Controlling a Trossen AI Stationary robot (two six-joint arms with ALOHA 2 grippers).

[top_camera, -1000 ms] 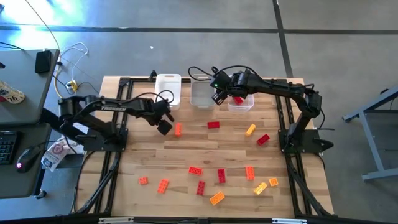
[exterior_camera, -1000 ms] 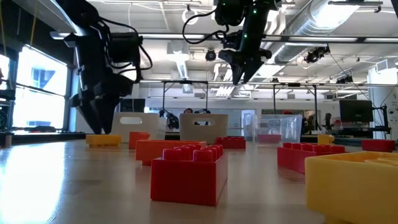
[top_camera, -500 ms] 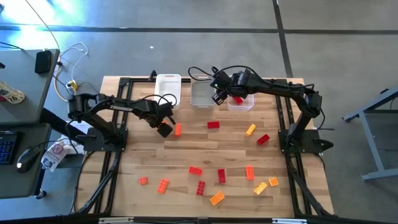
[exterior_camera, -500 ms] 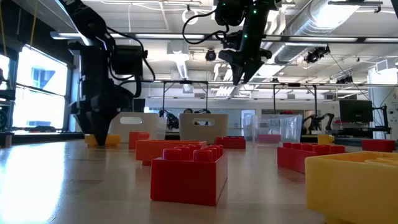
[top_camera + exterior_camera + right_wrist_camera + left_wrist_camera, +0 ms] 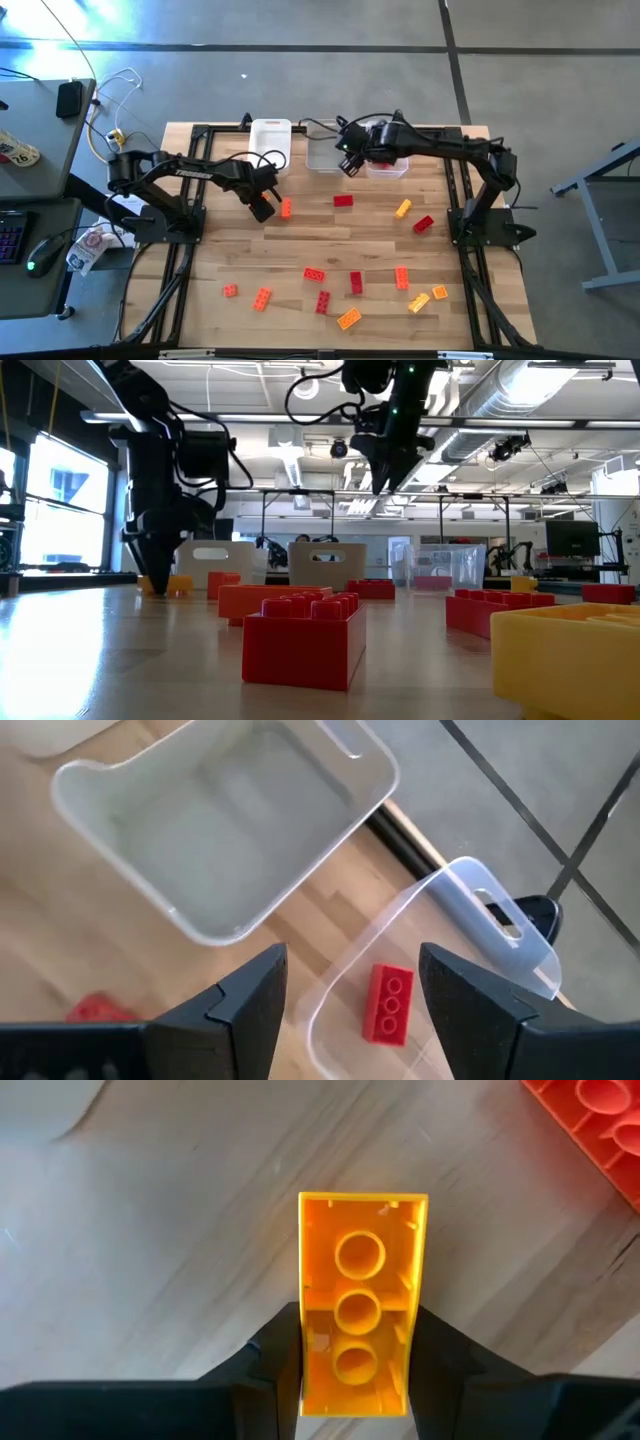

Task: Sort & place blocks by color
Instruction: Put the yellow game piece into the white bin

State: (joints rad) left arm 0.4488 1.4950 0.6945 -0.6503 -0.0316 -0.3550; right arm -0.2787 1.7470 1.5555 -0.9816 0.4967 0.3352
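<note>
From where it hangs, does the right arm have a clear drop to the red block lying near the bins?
Probably yes: the right tool hangs open over the bins, and the red block lies just in front, nothing on or against it.

Two matte-black jointed arms with looping black cables; the left claw [image 5: 355,1380] and right claw [image 5: 345,990] each end in two broad, dark, smooth-edged plastic fingers

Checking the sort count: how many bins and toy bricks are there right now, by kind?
Small rectangular plastic bins (white, grey, clear): 3
Studded plastic toy bricks loose on the table: 13
Yellow-orange brick in the left gripper: 1
Red brick in the clear bin: 1
Total: 18
</note>
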